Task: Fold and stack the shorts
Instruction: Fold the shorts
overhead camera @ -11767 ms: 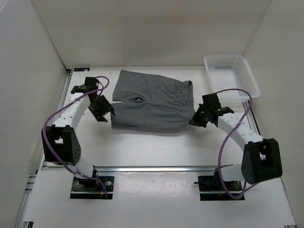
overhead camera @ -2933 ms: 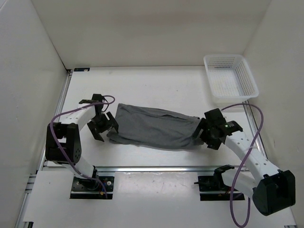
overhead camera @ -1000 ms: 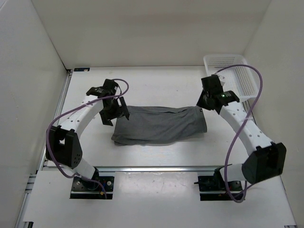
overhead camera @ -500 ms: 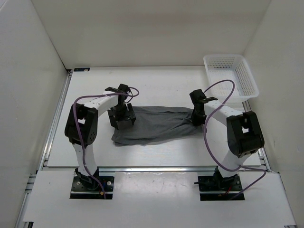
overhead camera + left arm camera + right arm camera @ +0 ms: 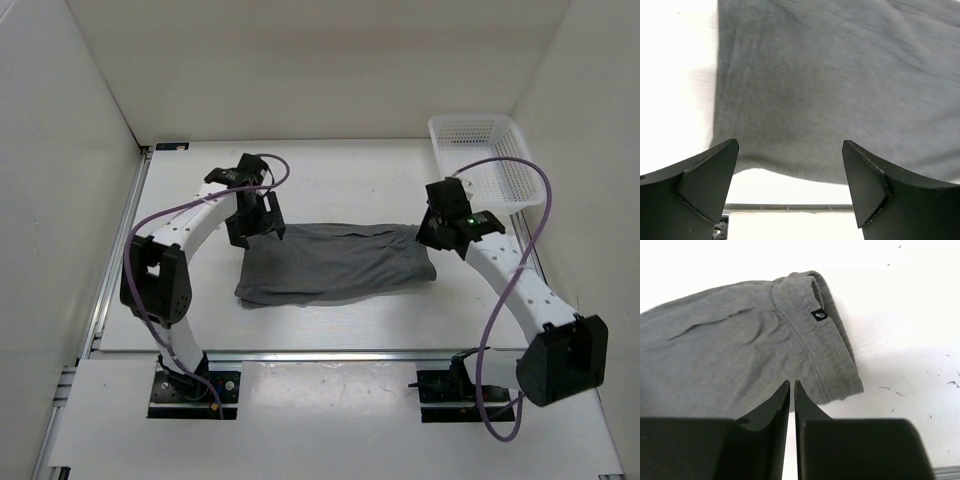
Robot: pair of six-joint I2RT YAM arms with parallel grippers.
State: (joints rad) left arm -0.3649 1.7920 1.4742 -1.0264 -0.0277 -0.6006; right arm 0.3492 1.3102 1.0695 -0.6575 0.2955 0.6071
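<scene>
The grey shorts [image 5: 335, 263] lie folded lengthwise into a long strip across the middle of the table. My left gripper [image 5: 254, 226] hovers over their far left corner, jaws wide open and empty; the left wrist view shows the cloth [image 5: 840, 90] spread below the fingers. My right gripper [image 5: 430, 232] hovers at the strip's right end, shut and empty. The right wrist view shows the waistband end [image 5: 810, 335] with a small black label [image 5: 819, 315] just beyond the closed fingertips [image 5: 792, 384].
A white mesh basket [image 5: 487, 160] stands at the far right corner. White walls enclose the table on three sides. A metal rail [image 5: 330, 352] runs along the near edge.
My right gripper has lifted and pulled back a little outward, while my left gripper has opened wider and moved inward. The shorts went from spread flat to folded lengthwise over the earlier frames and now lie still.
</scene>
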